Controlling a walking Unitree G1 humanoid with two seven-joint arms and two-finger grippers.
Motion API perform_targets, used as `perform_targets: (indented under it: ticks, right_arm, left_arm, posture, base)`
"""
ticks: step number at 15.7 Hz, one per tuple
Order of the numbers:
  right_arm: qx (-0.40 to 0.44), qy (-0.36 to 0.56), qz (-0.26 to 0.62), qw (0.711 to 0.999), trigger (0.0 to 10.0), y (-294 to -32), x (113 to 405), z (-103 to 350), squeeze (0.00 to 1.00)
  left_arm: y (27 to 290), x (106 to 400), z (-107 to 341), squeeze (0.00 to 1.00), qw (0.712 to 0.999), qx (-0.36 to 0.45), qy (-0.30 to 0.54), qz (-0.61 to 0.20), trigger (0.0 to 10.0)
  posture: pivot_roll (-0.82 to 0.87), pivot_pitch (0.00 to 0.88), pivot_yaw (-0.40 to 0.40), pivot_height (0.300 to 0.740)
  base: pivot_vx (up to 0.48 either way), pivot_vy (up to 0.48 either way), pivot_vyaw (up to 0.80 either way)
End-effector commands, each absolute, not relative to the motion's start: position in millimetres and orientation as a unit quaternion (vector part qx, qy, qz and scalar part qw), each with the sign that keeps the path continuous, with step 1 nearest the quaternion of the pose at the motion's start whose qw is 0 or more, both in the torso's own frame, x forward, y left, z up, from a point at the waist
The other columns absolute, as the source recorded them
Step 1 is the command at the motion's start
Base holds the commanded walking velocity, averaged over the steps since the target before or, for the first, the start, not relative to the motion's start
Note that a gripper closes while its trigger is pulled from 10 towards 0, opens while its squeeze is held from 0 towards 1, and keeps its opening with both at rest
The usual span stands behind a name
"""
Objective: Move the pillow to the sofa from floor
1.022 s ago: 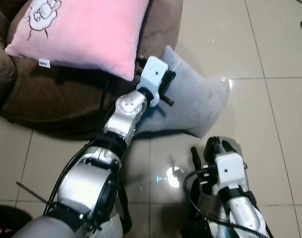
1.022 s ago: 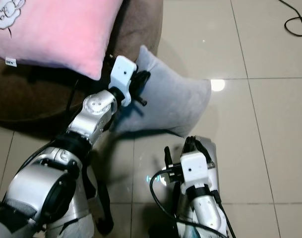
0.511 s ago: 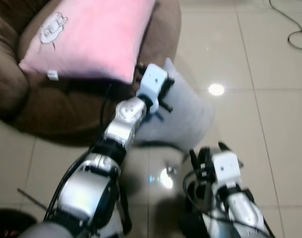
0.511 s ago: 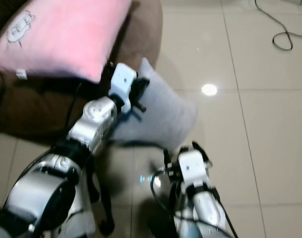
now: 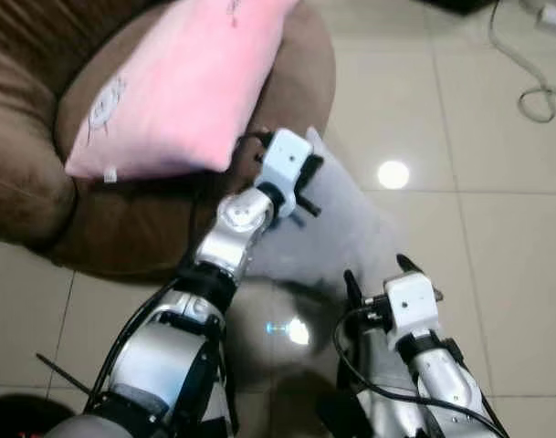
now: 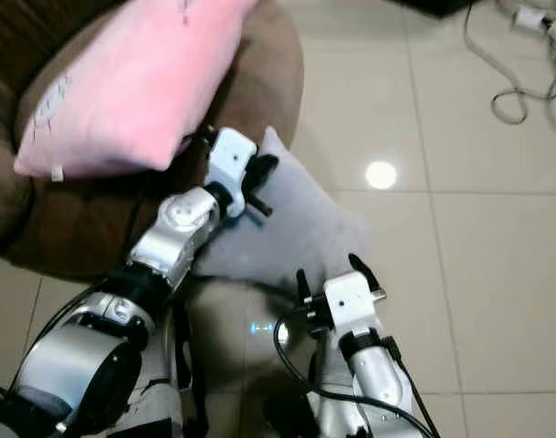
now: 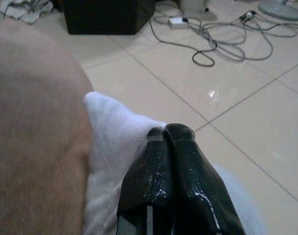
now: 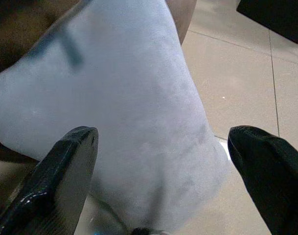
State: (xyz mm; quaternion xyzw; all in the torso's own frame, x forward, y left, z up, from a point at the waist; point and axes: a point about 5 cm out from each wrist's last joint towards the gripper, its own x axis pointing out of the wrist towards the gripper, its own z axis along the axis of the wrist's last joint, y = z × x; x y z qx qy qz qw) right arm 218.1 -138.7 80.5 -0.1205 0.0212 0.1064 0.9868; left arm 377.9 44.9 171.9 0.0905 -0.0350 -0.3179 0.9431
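I'm pinching the grey pillow (image 5: 337, 233) corner with my left hand (image 7: 171, 134); right hand (image 8: 163, 161) spread, scooping underneath next.

Glossy tile floor (image 5: 497, 246) is catching a ceiling light's glare (image 5: 393, 173).
Beige tiles with thin grout lines are stretching across the room; loose cables (image 7: 222, 41) are trailing over them near a dark box (image 7: 107, 17), and a white power strip (image 7: 174, 22) is lying among the cords.
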Motion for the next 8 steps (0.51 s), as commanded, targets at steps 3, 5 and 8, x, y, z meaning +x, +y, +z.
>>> perform_targets:
  ticks: [3, 5, 8]
  right_arm:
    - [-0.115, 0.036, 0.112, 0.986, 10.0, -140.4, 215.0, 73.3, 0.00]
    - [-0.116, 0.036, 0.115, 0.986, 10.0, -140.2, 215.7, 73.3, 0.00]
    - [-0.117, 0.035, 0.116, 0.986, 10.0, -140.6, 217.0, 72.7, 0.00]
  left_arm:
    - [46.2, 377.8, 182.6, 0.00, 0.945, 0.090, -0.064, -0.309, 0.0]
    - [46.2, 377.1, 181.8, 0.00, 0.945, 0.089, -0.064, -0.307, 0.0]
    - [47.7, 377.6, 180.3, 0.00, 0.947, 0.090, -0.060, -0.302, 0.0]
  posture:
    - [-0.07, 0.279, -0.028, 0.679]
    - [-0.07, 0.279, -0.031, 0.699]
    - [-0.07, 0.278, -0.035, 0.729]
  base:
    - [0.000, 0.000, 0.00]
    - [0.000, 0.000, 0.00]
    - [0.000, 0.000, 0.00]
